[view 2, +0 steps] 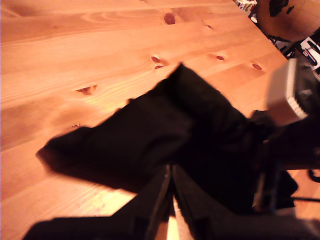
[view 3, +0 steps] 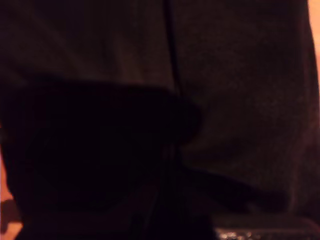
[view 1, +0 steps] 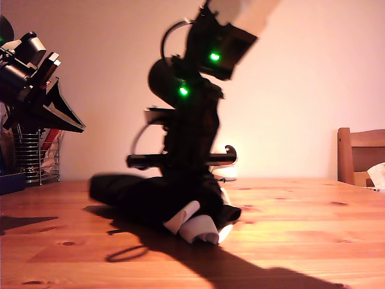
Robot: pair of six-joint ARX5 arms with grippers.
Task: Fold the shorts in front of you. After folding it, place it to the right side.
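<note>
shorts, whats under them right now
Under the shorts only the wooden table and their shadow show. The black fabric is held bunched just off the boards, two white hem bands showing at the front. Anything beneath the heap is covered.

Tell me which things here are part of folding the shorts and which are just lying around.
Part of the job:
- the shorts, bunched in my second gripper, just off the table
- my first gripper, jaws together over the fabric
- my second gripper, its view filled by black cloth

Lying about:
- wire rack at the exterior view's left
- wooden chair at the exterior view's right
</note>
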